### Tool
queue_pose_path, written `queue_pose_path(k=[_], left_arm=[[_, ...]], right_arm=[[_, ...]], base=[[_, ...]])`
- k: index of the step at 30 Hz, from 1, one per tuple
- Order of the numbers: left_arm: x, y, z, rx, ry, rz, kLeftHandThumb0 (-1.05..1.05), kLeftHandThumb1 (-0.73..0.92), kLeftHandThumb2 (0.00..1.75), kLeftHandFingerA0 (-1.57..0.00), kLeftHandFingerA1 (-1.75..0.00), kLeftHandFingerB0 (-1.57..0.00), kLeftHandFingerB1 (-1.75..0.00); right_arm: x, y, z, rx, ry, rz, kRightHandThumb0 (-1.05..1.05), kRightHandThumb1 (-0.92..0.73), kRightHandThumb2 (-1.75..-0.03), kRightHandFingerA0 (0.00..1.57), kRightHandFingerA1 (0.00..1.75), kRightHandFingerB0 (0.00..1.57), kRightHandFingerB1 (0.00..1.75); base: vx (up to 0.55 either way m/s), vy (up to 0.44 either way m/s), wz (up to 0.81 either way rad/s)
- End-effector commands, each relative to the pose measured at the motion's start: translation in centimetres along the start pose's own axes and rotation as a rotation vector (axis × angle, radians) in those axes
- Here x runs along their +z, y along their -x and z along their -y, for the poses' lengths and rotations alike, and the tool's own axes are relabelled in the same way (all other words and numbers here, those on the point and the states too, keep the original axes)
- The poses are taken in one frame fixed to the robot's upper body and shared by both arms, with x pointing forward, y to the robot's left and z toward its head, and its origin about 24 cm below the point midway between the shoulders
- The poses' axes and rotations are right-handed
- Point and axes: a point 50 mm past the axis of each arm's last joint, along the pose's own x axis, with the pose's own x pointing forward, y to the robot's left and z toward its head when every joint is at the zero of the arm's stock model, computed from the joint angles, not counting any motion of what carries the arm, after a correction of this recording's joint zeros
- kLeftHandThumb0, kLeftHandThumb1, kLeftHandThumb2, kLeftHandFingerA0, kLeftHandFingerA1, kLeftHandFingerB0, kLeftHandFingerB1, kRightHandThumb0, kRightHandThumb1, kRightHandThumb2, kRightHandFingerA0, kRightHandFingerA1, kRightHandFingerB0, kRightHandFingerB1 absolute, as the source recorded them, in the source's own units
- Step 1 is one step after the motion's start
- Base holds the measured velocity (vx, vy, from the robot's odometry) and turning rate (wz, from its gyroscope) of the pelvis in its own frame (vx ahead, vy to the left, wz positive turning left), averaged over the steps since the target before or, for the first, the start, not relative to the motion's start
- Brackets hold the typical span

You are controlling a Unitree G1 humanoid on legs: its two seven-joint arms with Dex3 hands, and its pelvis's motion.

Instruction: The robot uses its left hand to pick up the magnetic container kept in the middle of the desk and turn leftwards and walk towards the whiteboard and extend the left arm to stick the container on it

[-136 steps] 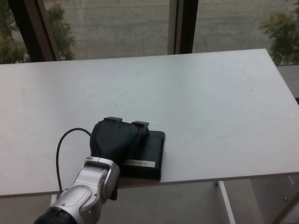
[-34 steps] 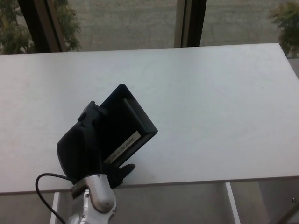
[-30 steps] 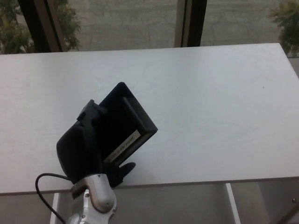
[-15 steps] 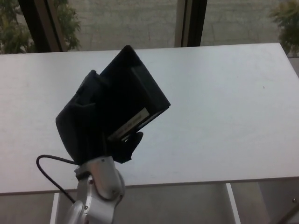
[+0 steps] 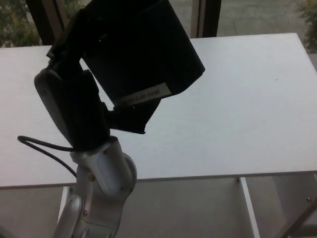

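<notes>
- The magnetic container (image 5: pixel 143 49) above the desk (image 5: pixel 237 114) is plain black, with a white label (image 5: pixel 143 95) carrying dark lettering.
- The left hand (image 5: pixel 74 109) is black too.
- Its forearm (image 5: pixel 101 183) is silver-grey, with a black cable (image 5: pixel 44 148).
- The desk is plain white.
- Behind the desk, the window frame (image 5: pixel 208 17) is dark.

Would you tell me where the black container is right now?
In the head view the container is held up off the desk by the left robot hand, upper left of centre.
</notes>
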Motion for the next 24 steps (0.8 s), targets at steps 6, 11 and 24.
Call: queue_pose_path(k=[6, 11, 24], left_arm=[[3.9, -0.1, -2.4, 0.065, 0.188, 0.320, -0.09, 0.61, 1.30, -1.30, -1.30, -1.28, -1.29], [3.7, 0.1, -2.8, 0.050, 0.202, 0.324, -0.09, 0.37, 1.56, -1.05, -1.72, -0.95, -1.60], [2.8, 1.0, -4.4, 0.019, 0.155, 0.304, -0.15, 0.35, 1.61, -1.04, -1.72, -0.97, -1.61]], right_arm=[[-0.5, 0.5, 0.4, -0.017, 0.026, 0.011, -0.52, -0.84, -0.65, 1.02, 0.80, 0.82, 0.53], [-0.4, 0.2, 0.6, -0.020, 0.016, -0.003, -0.53, -0.84, -0.65, 1.01, 0.79, 0.80, 0.52], [-0.5, 0.5, 0.7, -0.026, 0.014, 0.011, -0.54, -0.84, -0.65, 1.00, 0.81, 0.80, 0.53]], base=[[-0.04, -0.257, 0.00], [-0.14, -0.132, 0.15], [-0.22, 0.089, 0.11]])
